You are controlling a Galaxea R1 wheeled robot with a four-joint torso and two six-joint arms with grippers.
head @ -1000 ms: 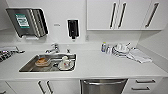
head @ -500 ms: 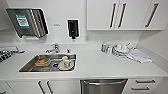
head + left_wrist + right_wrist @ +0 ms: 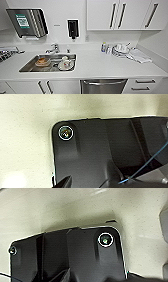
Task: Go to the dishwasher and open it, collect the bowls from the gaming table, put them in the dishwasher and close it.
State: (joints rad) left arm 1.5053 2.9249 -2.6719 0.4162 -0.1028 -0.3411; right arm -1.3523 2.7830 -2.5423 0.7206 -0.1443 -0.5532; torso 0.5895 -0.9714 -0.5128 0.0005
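Fingers could not be made out in either wrist view, so whether the two grippers were spread or pressed together could not be told; both wrist cameras looked down past the robot's own dark plate onto a pale speckled floor (image 3: 27, 144), and nothing was held there that could be seen. Out from the arms, the head view faced a white countertop (image 3: 100, 66) with the dishwasher (image 3: 103, 86) set under it at the lower edge of the picture, between white lower cabinet doors (image 3: 43, 87) on one side and white drawers (image 3: 143, 85) on the other. Its door was shut, and its long horizontal bar handle (image 3: 103, 82) ran across the top of the brushed steel front. By my judgement that bar was the place to take hold: it looked rigid and smooth, so a grip near its middle would pull the door evenly, while a grip at one end might slip or twist. The door would likely be fairly heavy and hinged low, swinging down and out, so the pull would need to be steady rather than sharp. Further off, a steel sink (image 3: 48, 62) held some crockery (image 3: 65, 64), a tap (image 3: 53, 48) stood behind it, and plates and cups (image 3: 121, 50) sat beside a folded cloth (image 3: 140, 55) toward the corner.
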